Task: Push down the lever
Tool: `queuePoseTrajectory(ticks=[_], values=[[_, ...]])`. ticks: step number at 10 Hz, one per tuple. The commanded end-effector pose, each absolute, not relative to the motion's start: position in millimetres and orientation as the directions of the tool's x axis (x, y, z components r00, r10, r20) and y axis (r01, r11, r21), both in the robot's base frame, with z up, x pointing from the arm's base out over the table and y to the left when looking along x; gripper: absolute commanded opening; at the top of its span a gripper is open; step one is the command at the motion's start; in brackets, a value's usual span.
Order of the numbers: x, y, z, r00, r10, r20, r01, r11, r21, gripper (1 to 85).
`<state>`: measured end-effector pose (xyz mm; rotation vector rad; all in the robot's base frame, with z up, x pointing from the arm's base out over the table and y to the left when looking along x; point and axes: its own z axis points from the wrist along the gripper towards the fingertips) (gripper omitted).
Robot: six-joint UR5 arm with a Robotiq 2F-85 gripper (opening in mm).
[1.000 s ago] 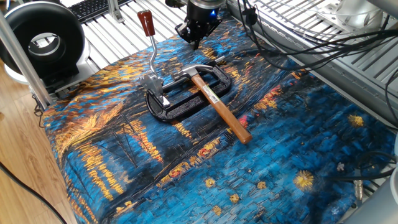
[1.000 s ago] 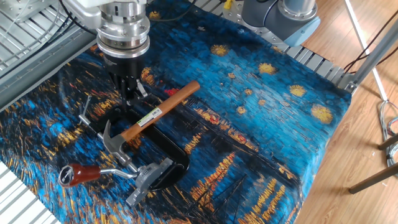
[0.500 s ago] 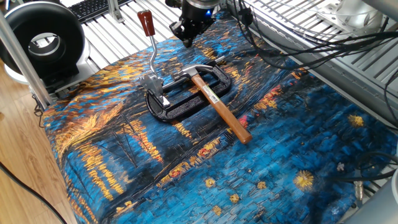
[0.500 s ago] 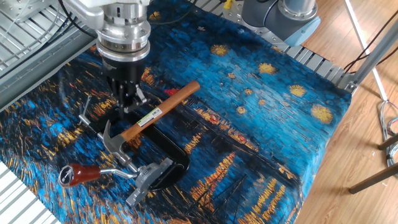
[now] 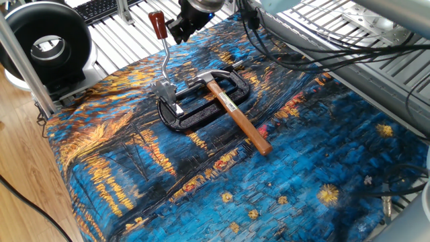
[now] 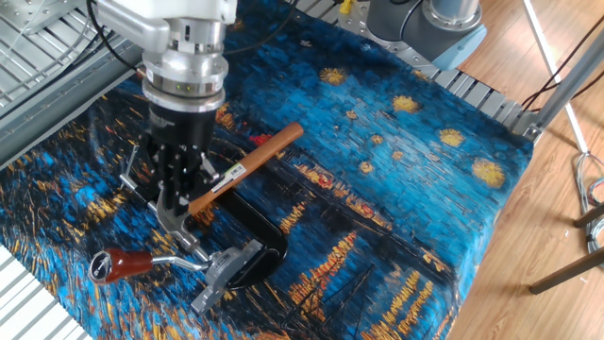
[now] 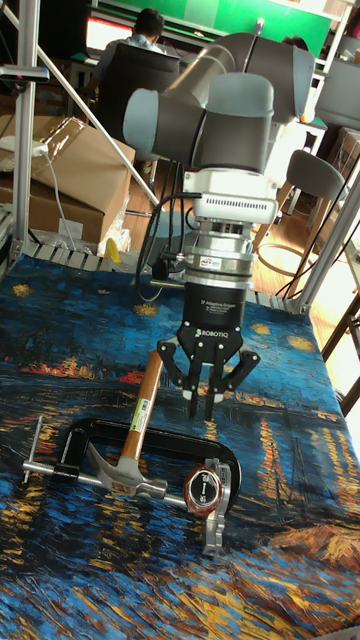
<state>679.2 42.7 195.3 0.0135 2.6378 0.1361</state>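
Note:
The lever (image 5: 163,57) stands upright, a thin silver rod with a dark red end (image 5: 157,24), hinged to a silver bracket (image 5: 166,91) on a black oval base (image 5: 183,123). My gripper (image 5: 176,31) hangs just right of the red end at about its height, not touching it. Its fingers are slightly open with nothing between them. In the tall fixed view the gripper (image 7: 206,404) is above and behind the red end (image 7: 203,490). In the other fixed view the gripper (image 6: 178,194) hovers over the hammer's head, apart from the red end (image 6: 117,264).
A wooden-handled hammer (image 5: 236,115) lies across the black base. A starry blue cloth (image 5: 302,154) covers the table. A black round fan (image 5: 44,42) stands at the left edge and cables (image 5: 302,57) hang at the back right.
My gripper has moved left from above the base's far end to beside the lever's red end. The lever and hammer have not moved.

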Motion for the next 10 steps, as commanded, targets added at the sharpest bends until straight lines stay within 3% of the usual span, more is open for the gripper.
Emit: queuePoseTrajectory(ticks=[1,4,10], values=[[698.6,42.2,187.4,-0.843,0.005,-0.538,-0.035,0.997,0.065,25.3],[705.4,44.1,187.4,-0.827,-0.012,-0.562,-0.055,0.997,0.059,35.0],[710.4,43.6,178.1,-0.815,-0.031,-0.578,-0.067,0.997,0.041,37.3]])
